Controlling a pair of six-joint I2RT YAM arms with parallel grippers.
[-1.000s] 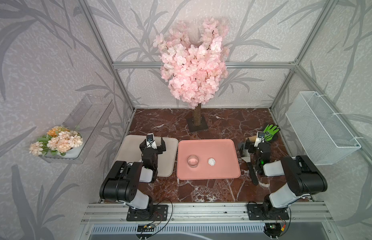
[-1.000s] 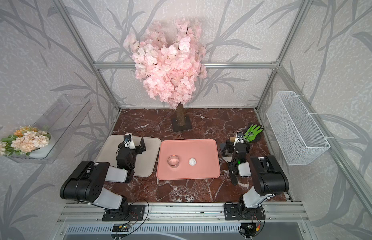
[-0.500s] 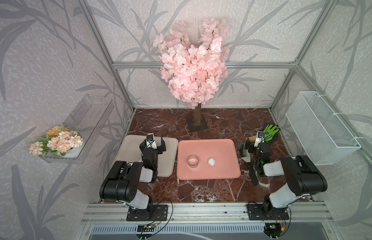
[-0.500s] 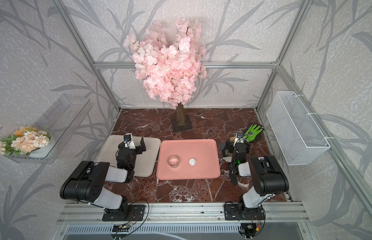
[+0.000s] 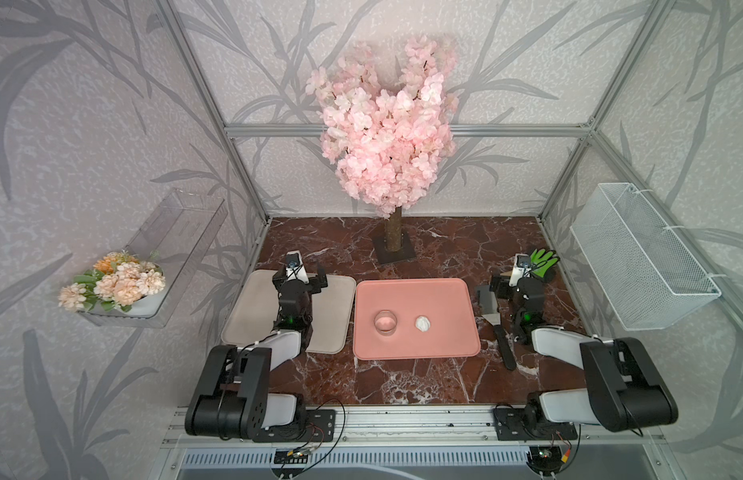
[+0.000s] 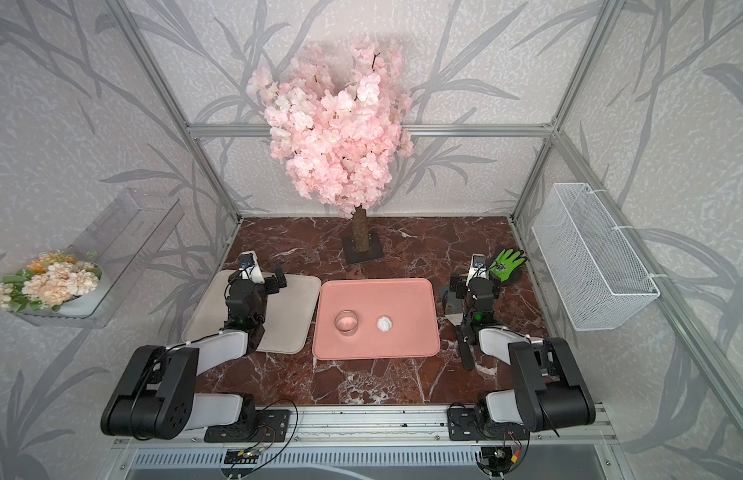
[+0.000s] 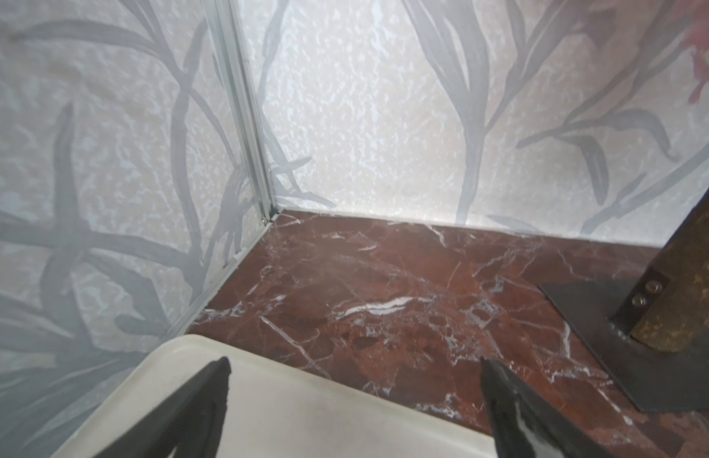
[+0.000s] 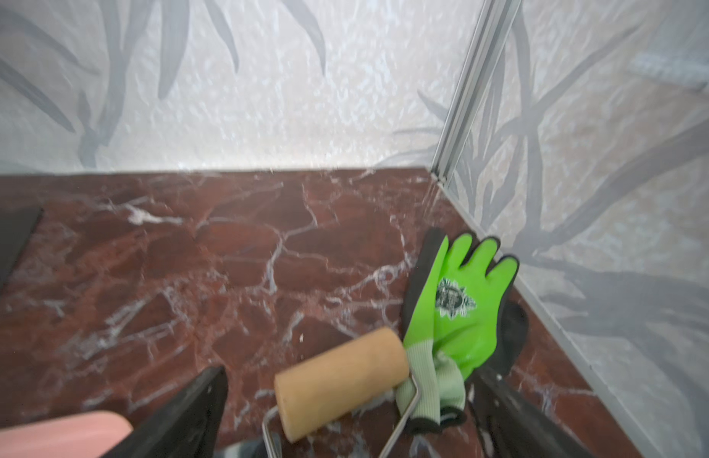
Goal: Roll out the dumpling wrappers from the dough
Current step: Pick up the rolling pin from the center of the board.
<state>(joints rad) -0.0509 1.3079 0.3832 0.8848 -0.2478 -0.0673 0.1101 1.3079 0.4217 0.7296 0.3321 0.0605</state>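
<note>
You find the dough (image 5: 423, 323), a small lumpy white ball, lying on the pink tray (image 5: 407, 295) in the middle of the marble surface (image 5: 403, 382). Both top views show it there (image 6: 384, 323). Near it on the same tray, toward the left arm and not touching it, stands a clear ring cutter (image 5: 385, 322). Both claws are well apart from the dough.

Just beside the pink tray, on the left arm's side, lies a beige tray (image 5: 253, 316). Your left claw (image 7: 354, 366) hangs over that tray's far edge. Its fingers are spread wide, with only tray and marble between them.

On the right arm's side of the pink tray, a scraper (image 5: 504, 353) with a black handle lies on the surface beside the arm. Your right claw (image 8: 350, 372) is also spread wide and grips nothing. In its wrist view a tan wooden roller (image 8: 341, 380) on a wire handle lies between the fingers, clear of both. A green glove (image 8: 460, 301) lies just past the roller with its cuff against the roller's end, near the wall corner.

A pink blossom tree (image 5: 386, 124) stands at the back of the surface, behind the pink tray.
</note>
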